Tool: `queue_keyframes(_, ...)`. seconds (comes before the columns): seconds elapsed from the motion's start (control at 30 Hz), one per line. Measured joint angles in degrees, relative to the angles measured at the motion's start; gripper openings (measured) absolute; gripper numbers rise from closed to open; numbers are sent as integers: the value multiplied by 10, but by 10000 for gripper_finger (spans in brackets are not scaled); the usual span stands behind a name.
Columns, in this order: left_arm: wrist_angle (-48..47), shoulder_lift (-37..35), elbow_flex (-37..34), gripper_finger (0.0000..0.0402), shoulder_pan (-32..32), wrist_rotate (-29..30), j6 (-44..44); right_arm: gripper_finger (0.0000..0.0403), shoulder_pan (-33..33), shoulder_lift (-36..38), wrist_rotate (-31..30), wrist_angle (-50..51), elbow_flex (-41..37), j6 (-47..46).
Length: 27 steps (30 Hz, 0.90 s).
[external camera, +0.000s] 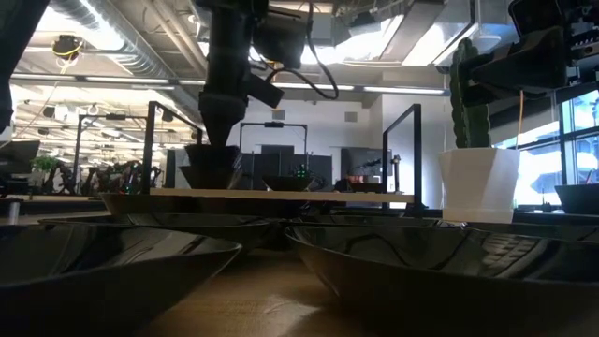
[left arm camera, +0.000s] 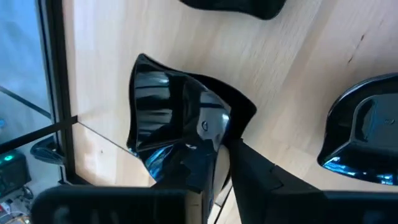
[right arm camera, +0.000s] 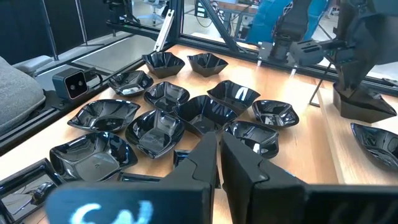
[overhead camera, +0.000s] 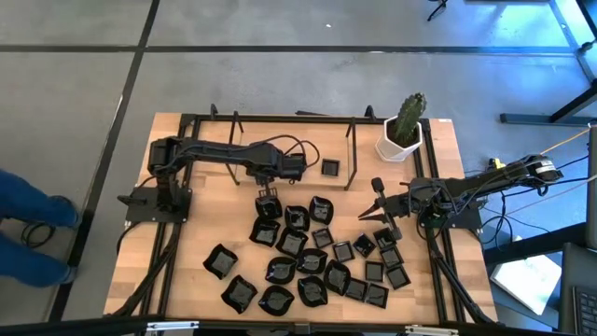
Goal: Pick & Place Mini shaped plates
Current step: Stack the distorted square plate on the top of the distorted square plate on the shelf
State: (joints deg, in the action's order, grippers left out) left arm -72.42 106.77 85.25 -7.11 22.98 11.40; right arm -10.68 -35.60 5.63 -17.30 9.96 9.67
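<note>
surface (overhead camera: pixel 187 271): wooden top carrying everything, a black metal frame (overhead camera: pixel 280 119) standing along its far side and edges.
left arm (overhead camera: pixel 224 154): stretching from its base at the left edge toward the middle, left hand (overhead camera: pixel 268 199) pointing down at the far end of the dish cluster.
right arm (overhead camera: pixel 485 182): lying in from the right edge, right hand (overhead camera: pixel 381 217) hanging over the right part of the cluster.
white pot with cactus (overhead camera: pixel 403 131): standing upright at the far right corner, well apart from the dishes.
mini shaped plates (overhead camera: pixel 308 257): black glossy dishes spreading over the near middle of the surface, many touching or just beside each other; all sitting rim up.
lone square plate (overhead camera: pixel 329 168): sitting apart from the cluster, nearer the frame, its sides lying roughly square to the surface edges.
gripped plate (left arm camera: pixel 168 121): left hand's fingers (left arm camera: pixel 249 165) straddling one rim, one inside and one outside; whether they are pinching it tight, cannot tell; plate showing tilted, one pointed corner aiming away from the hand. No clear long axis.
right hand state: fingers (right arm camera: pixel 208 155) standing nearly together, nothing between them.
left wrist view only: showing the rim contact; the high view hiding it under the hand.
low view only: showing a dark dish shape (external camera: pixel 211 173) right under the left hand, above the near dishes; whether it is clear of the surface, cannot tell.
right wrist view only: showing wavy and angular rims in the cluster (right arm camera: pixel 161 124).
</note>
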Motion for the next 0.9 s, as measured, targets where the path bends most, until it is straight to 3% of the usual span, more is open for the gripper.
queue_keyframes(0.17,2,0,0,7,2,22,5,26,0,0,0,0,0,0)
queue_keyframes(0.3,1,0,0,3,9,38,7,26,0,0,0,0,0,1)
queue_keyframes(0.53,2,0,0,3,11,17,22,26,0,0,0,0,0,12)
queue_keyframes(0.9,4,0,0,53,11,-3,30,26,0,0,0,0,0,11)
